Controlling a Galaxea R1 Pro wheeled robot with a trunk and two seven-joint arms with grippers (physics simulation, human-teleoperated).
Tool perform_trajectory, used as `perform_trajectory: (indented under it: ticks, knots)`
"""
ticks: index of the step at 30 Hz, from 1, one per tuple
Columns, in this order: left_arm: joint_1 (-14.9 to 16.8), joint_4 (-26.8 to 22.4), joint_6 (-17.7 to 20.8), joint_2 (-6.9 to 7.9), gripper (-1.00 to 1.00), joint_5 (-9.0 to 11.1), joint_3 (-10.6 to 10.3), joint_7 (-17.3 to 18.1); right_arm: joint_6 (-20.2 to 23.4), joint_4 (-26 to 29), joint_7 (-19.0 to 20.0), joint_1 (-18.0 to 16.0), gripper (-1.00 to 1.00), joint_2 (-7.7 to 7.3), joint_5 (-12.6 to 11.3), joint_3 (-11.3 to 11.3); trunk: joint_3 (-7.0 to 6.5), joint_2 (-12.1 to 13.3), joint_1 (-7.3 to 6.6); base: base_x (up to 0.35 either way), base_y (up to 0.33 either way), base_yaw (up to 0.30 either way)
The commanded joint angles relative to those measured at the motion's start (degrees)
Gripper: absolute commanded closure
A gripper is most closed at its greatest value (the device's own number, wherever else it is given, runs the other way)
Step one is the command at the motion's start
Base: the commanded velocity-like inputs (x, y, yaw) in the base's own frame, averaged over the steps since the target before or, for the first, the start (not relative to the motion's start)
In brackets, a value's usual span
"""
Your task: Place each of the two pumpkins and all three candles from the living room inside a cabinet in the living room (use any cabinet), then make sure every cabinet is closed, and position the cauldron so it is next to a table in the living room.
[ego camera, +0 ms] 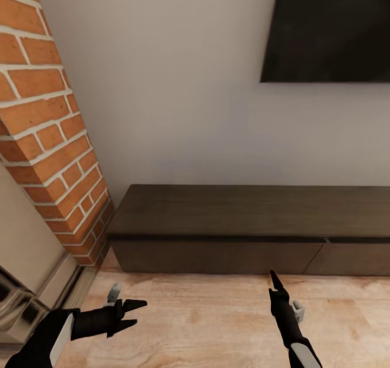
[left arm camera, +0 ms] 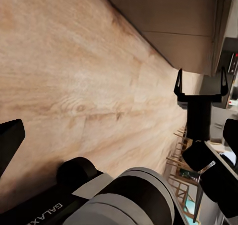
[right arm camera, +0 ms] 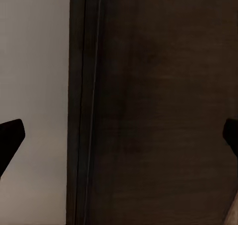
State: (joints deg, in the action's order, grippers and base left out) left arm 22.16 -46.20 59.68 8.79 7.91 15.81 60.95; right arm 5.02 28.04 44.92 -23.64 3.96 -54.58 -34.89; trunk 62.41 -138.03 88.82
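Plank floor point(ego camera: 216, 324), cabinet point(ego camera: 244, 232) ahead, drawers shut, long axis crosswise. Right gripper point(ego camera: 277, 284) nearer, aimed at its front; left gripper point(ego camera: 132, 311) sideways. Both fingers wide, empty.

1. Lighting is soft and even in the head view — no hard glare on the pale wall point(ego camera: 179, 86).
2. A faint shadow darkens the wall just above the cabinet point(ego camera: 244, 211), whose front sits in shade.
3. The wall TV point(ego camera: 330, 27) is flat black, without reflections.
4. The plank floor point(left arm camera: 74, 76) looks bright but smeared and blurry — grain soft.
5. The right wrist view is dim, low in contrast.
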Motion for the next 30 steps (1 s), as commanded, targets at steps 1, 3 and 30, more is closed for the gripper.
perform_trajectory:
  ticks: [1, 3, 30]
  knots:
    - [0.0, 0.02, 0.0, 0.0, -1.0, 0.02, -0.01, 0.02, 0.0, 0.0, 0.09, 0.0, -1.0, 0.0, 0.0, 0.0, 0.0, 0.0, 0.0, 0.329, 0.0, 0.0]
    - [0.0, -0.01, 0.0, 0.0, -1.0, 0.02, 0.0, 0.01, 0.0, -0.03, 0.19, 0.0, -1.0, 0.0, 0.0, 0.0, 0.0, 0.0, 0.0, 0.329, 0.0, 0.0]
    - [0.04, 0.01, 0.0, -1.29, -1.0, 0.0, -0.08, -0.04, 1.64, -0.35, 0.14, 0.0, -1.0, 0.01, -0.09, -0.06, 0.0, 0.0, 0.0, 0.145, 0.0, 0.0]
